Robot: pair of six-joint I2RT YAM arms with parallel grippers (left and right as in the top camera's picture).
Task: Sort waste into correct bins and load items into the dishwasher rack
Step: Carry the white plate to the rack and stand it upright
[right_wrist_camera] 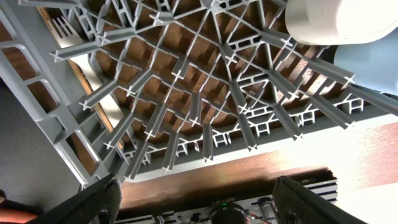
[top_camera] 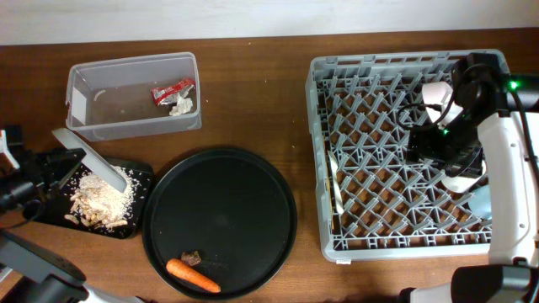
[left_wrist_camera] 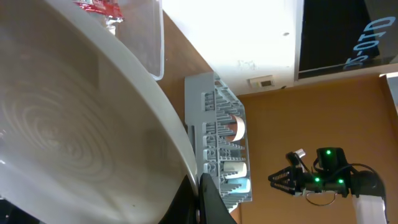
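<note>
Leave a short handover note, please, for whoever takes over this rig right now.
Left end effector: shut on the white plate, which is tilted over the food scraps on the black board.
Right end effector: open, empty, over the dishwasher rack.
Done: fork and white cup in the rack; red wrapper and tissue in the clear bin.
Left: rack the plate; sort the food scraps, plus the carrot and small scrap on the round black tray.

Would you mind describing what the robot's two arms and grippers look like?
The right arm has black joints with green lights, a white link and black cables; the right gripper has two black fingers. The left arm shows a white link, and the left gripper is black too.
</note>
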